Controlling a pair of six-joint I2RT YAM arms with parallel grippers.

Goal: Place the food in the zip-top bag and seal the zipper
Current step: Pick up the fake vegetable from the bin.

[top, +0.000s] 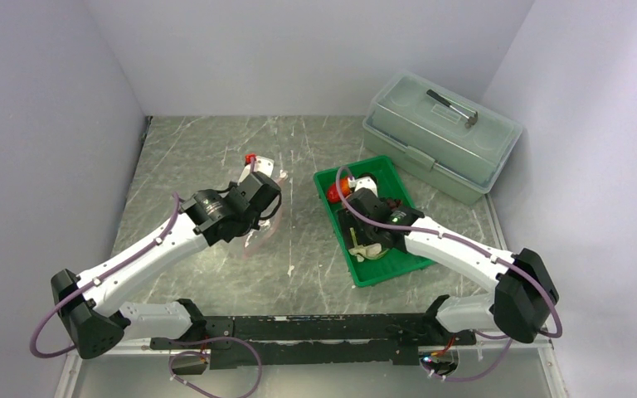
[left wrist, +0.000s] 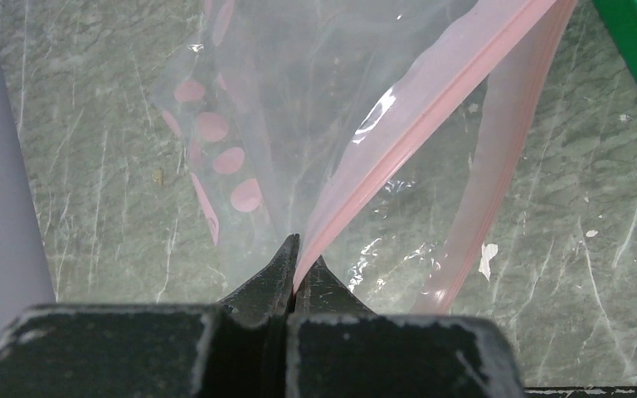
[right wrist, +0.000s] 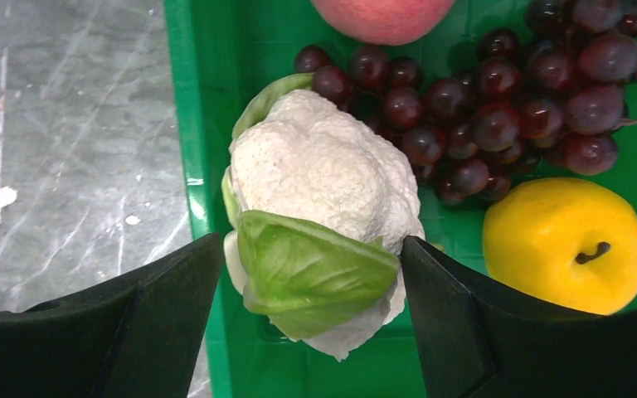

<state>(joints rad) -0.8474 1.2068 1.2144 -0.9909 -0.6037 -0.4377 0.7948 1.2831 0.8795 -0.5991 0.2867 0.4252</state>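
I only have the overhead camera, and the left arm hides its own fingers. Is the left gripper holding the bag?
Observer: Yes. The left gripper is shut on the zipper strip of the clear bag.
Operator: And the right one, over the tray?
Observer: The right gripper is open, one finger on each side of the cauliflower in the green tray.
Operator: What else is in there?
Observer: Next to it are a grape bunch, a yellow fruit and a peach.
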